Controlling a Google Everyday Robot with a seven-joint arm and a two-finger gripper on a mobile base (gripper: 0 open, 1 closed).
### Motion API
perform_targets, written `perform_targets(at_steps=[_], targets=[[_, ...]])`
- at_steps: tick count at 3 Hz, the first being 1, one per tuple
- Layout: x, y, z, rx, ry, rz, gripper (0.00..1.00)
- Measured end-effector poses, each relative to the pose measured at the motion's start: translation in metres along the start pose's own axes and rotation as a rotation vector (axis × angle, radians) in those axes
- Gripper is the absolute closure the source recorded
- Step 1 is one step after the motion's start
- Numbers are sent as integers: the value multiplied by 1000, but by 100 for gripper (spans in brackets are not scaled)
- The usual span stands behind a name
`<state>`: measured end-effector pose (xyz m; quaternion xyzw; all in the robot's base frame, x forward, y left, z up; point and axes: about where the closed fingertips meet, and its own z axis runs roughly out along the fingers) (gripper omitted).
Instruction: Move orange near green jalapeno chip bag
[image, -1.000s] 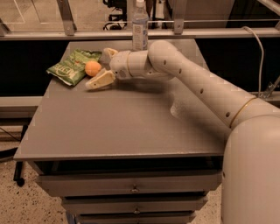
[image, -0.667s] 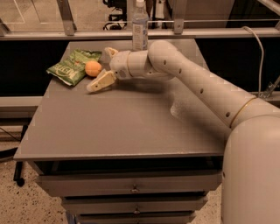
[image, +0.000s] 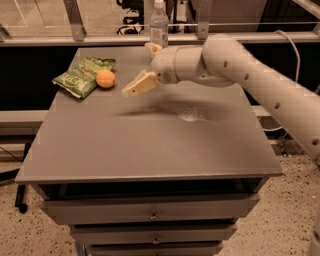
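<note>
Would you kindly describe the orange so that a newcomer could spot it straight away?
Look at the grey table, then its far left corner, where a green chip bag lies. The orange sits at the bag's right edge, left of the open pincer. It is the only round orange thing; the bag is flat, the bottle clear.

We can read no word for certain here. The green jalapeno chip bag carries white lettering across its front, set at a slant, but we cannot make out the letters or any brand name. The clear plastic bottle stands at the back edge of the table, and any print on it is too small for us to tell. The gripper hovers above the table, just right of the bag, with its fingers apart.
</note>
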<state>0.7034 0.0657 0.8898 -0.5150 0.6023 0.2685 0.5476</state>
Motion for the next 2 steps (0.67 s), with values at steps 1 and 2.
perform_targets(at_steps=[1, 2], targets=[[-15, -2, -78, 74, -8, 3, 0], [-1, -15, -122, 143, 7, 22, 0]])
